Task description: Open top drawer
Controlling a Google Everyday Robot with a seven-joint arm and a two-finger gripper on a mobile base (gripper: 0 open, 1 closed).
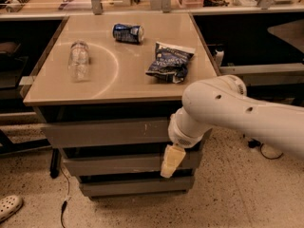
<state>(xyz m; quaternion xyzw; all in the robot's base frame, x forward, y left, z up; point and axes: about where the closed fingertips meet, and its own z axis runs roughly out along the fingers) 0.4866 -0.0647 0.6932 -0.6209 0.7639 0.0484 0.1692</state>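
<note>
The top drawer (107,132) is the widest grey front, just under the tan tabletop, with small pale scuff marks at mid-front. It looks closed, flush with the frame. My gripper (171,161) hangs from the white arm (223,109) in front of the drawer stack's right side. Its pale tip sits at the level of the middle drawer (114,165), just below the top drawer's right end. The bottom drawer (133,185) is below that.
On the tabletop (57,90) lie a clear bottle (79,60), a blue can (128,33) and a dark snack bag (169,61). A shoe (9,206) and a cable (64,201) are on the speckled floor at left. Dark shelving stands on both sides.
</note>
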